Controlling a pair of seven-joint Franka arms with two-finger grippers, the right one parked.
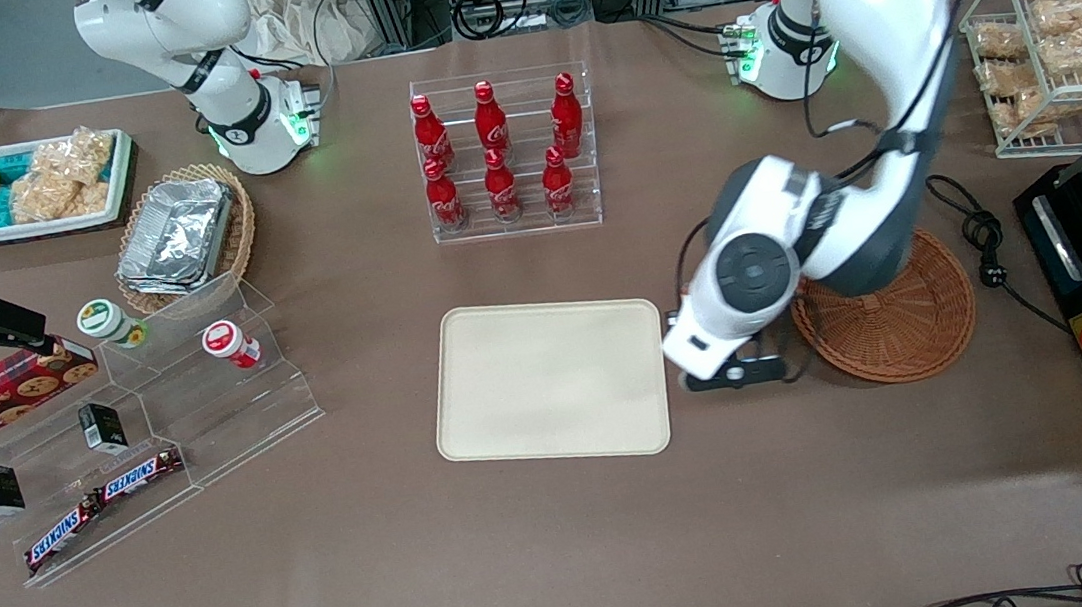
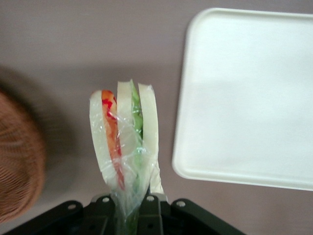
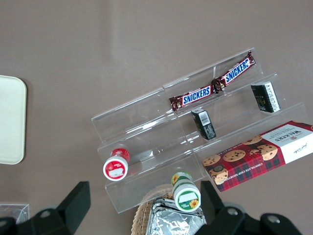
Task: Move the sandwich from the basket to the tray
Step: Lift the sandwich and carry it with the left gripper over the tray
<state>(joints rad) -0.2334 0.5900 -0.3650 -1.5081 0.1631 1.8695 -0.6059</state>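
The left arm's hand [image 2: 131,208] is clamped on the wrapped end of the sandwich [image 2: 124,142], its two black fingers [image 2: 150,211] pressed against the clear film. The wedge sticks out from the hand with its layers showing edge-on: three slices of pale bread, an orange-red filling in one gap and a green one in the other. In the wrist view it hangs above bare brown bench [image 1: 568,562], in the strip between the reddish-brown wicker basket [image 2: 19,161] and the cream tray [image 2: 249,98], touching neither.

From the front, the arm's white wrist covers the sandwich, and only the black underside of the hand [image 1: 738,375] shows, just beside the tray's [image 1: 549,383] edge on the working arm's side. The round basket [image 1: 891,332] sits a little farther toward the working arm's end, partly under the arm, with nothing visible in the part of it that shows. The tray lies flat and bare in the middle of the bench. Farther from the front camera stands a clear rack of red cola bottles [image 1: 497,152].
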